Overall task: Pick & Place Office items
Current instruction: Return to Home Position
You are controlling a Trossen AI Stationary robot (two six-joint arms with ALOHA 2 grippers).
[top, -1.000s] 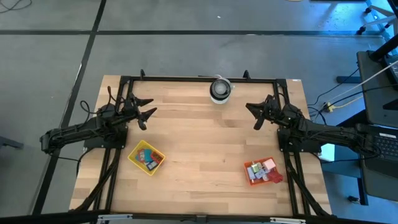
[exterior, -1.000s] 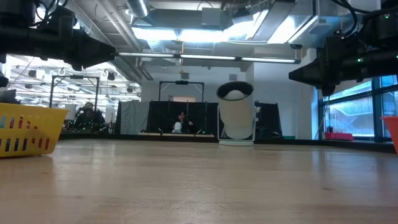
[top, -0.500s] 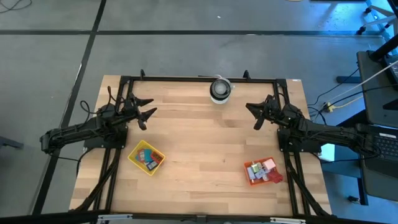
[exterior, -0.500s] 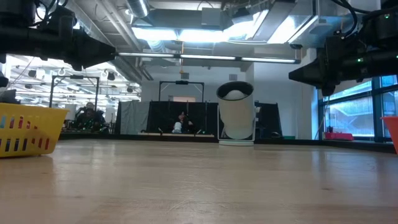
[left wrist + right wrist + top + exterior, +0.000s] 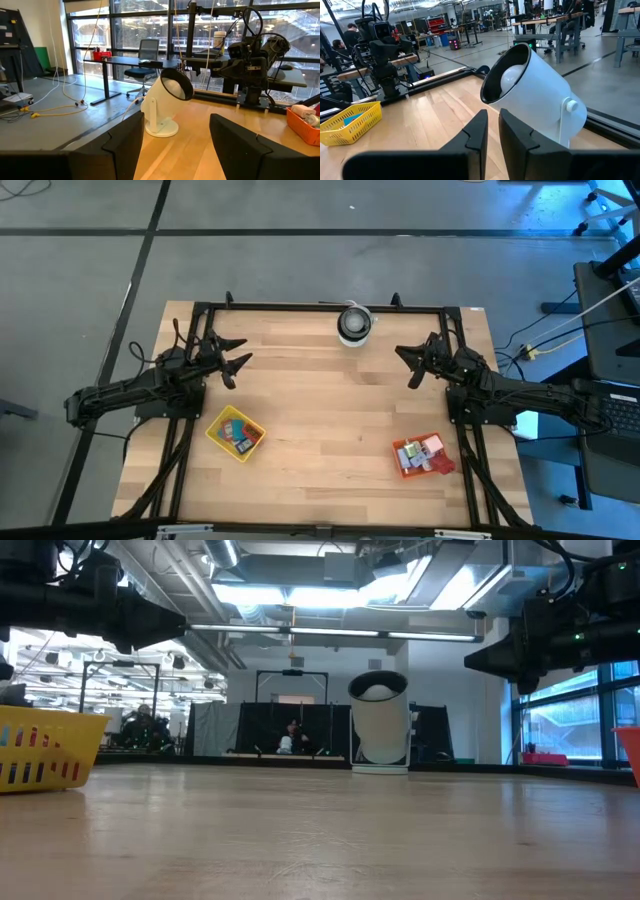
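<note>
- The pale wooden table (image 5: 330,405) is calm. Set against the views from a second ago, nothing on it has shifted, and no loose piece shows on the open boards.
- Both dark arms are folded back along the table's edges, one per side, matching the earlier views, so I judge the move back to rest finished or nearly so.
- The left hand (image 5: 240,352) hangs in the air over its own side, towards the far edge. Its fingers stand wide apart and it carries nothing.
- The right hand (image 5: 404,366) mirrors it on the opposite side. Its fingers are drawn close with a thin slit between them, and they grip nothing.
- The white round drum with a dark opening (image 5: 354,323) stands untouched on its small stand at the middle of the far edge.
- The yellow square mesh tray (image 5: 214,431) sits near the left arm, and the orange square tray (image 5: 398,452) sits near the right arm.
- The small blocky office items are in the trays: blue and reddish bits in the yellow one (image 5: 238,437), pale pink and red ones in the orange (image 5: 428,447).
- My call: sorting looks complete, with nothing left for either hand to fetch.
</note>
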